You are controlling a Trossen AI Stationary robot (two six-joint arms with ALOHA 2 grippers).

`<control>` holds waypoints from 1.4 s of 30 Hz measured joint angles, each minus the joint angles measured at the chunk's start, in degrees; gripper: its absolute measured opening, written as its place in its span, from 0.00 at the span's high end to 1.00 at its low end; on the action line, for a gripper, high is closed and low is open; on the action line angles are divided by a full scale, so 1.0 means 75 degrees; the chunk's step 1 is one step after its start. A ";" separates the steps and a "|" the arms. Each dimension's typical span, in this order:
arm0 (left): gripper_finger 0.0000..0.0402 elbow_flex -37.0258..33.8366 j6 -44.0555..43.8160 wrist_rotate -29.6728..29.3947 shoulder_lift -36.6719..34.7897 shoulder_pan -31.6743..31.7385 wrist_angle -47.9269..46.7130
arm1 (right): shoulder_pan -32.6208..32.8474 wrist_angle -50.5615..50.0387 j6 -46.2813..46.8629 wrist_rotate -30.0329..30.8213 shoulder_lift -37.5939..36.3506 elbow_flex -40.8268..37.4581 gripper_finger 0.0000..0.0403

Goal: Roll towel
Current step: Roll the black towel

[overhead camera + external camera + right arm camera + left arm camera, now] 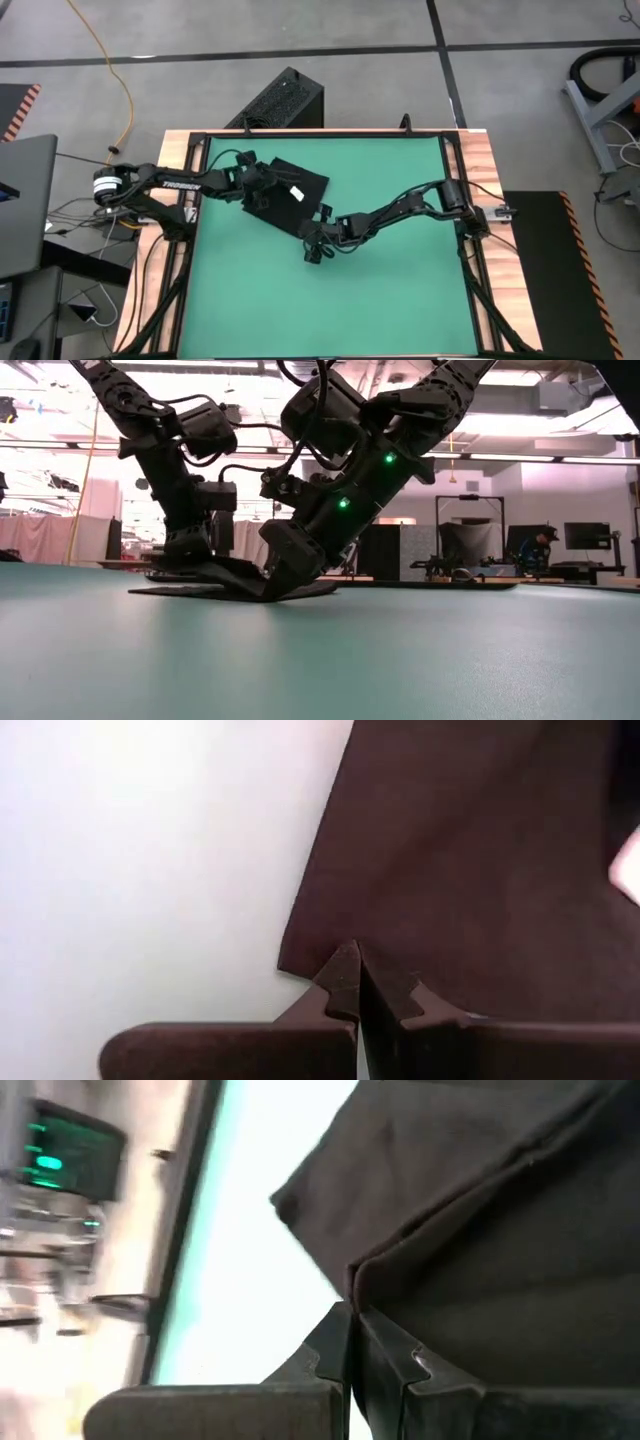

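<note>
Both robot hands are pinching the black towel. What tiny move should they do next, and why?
Probably lift that pinched edge slightly and fold it over. The left gripper and right gripper are both shut on the towel, which lies flat, not yet rolled.

Both grippers, left (352, 1320) and right (357, 955), seemingly low, fingers closed.

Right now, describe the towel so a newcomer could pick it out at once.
Find the green table mat framed by wood. In its far-left part, between the two dark arms, a flat black cloth lies spread: the towel. The left hand and right hand each pinch an edge. Unlike the ribbed black box on the floor beyond, it is soft, with a small white tag.
</note>
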 joint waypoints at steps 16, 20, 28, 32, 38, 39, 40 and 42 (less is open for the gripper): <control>1.00 -0.0950 -0.0285 0.0096 0.0015 0.0233 0.1011 | 0.0014 0.0014 0.0001 -0.0141 -0.0002 0.0000 0.95; 1.00 -0.1003 -0.0282 -0.0935 0.0015 0.0232 0.1342 | 0.0019 0.0013 0.0006 -0.0145 -0.0001 0.0000 0.95; 0.99 -0.0935 -0.0238 -0.0593 0.0009 0.0180 0.1142 | 0.0020 0.0009 0.0015 -0.0144 -0.0001 0.0000 0.95; 0.96 -0.0935 -0.0473 -0.0539 0.0009 -0.0015 0.0628 | 0.0020 0.0009 0.0015 -0.0142 0.0000 0.0000 0.95; 0.90 -0.0935 -0.0607 -0.0536 -0.0180 -0.0112 0.0047 | 0.0020 0.0009 0.0012 -0.0142 -0.0001 0.0000 0.95; 0.89 -0.0935 -0.0604 -0.0540 -0.0240 -0.0116 0.0023 | 0.0020 0.0009 0.0013 -0.0142 -0.0003 0.0000 0.95; 0.87 -0.0935 -0.0631 -0.0517 -0.0332 -0.0116 0.0028 | 0.0020 0.0009 0.0012 -0.0142 -0.0001 0.0000 0.95; 0.84 -0.0835 -0.0826 -0.0200 -0.0572 -0.0114 -0.0115 | 0.0020 0.0009 0.0012 -0.0139 -0.0003 0.0000 0.95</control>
